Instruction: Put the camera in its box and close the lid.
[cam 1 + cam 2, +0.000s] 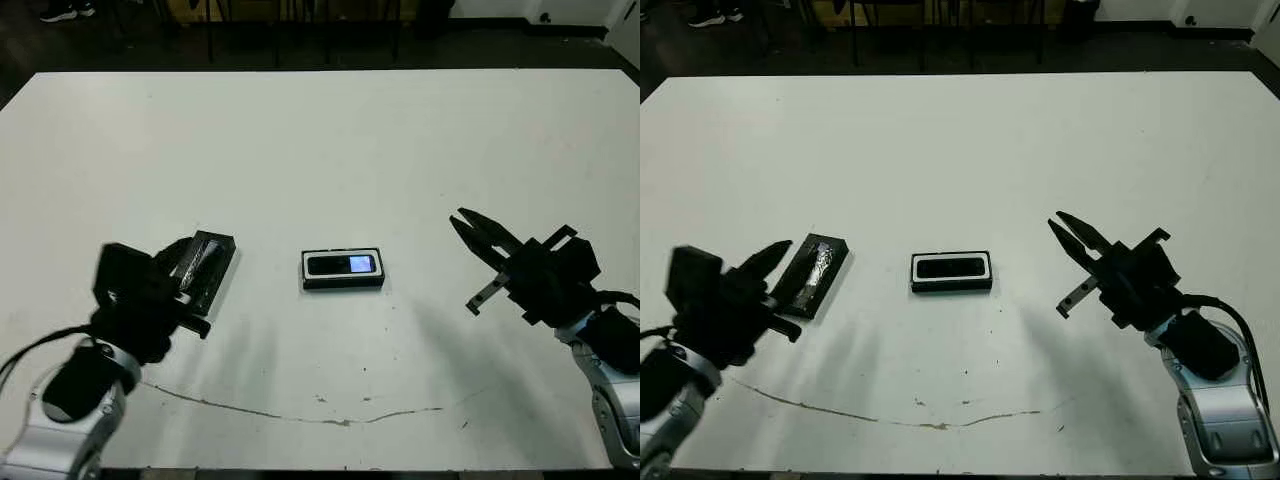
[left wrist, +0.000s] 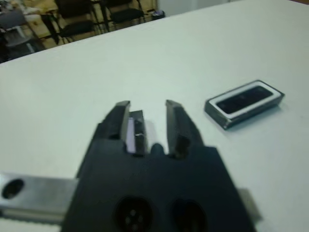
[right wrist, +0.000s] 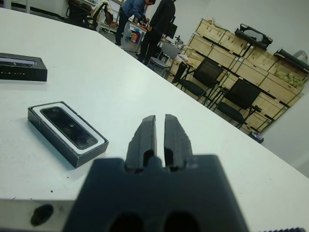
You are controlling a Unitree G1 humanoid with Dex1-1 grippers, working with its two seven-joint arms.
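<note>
At the left edge of the table (image 1: pixel 300 120), our left gripper (image 2: pixel 147 107) hovers with its fingers parted by a clear gap and nothing between them, the lid (image 1: pixel 812 272) lying just beside and slightly ahead of its fingertips. On the other side, our right gripper (image 3: pixel 160 126) hangs above the bare tabletop with its fingers drawn almost together, only a thin slit left, and it too holds nothing. Between the two arms sits the box (image 1: pixel 343 270), and the camera (image 1: pixel 341 264) already lies inside it, its pale window facing up and its long axis running left to right across our view, in line with the tray's own length. What remains, we judge, is the lid. It lies flat, silvery patch up, with its long axis slanting away from us and toward the right, so it would need turning to match the box. We expect it to be light and stiff, a thin hard slab that will not flex, but its smooth face looks slippery and it sits low on the table. We think the best hold is across its narrow width, fingers on the two long edges near the middle. The box looks light enough to slide if pushed.
</note>
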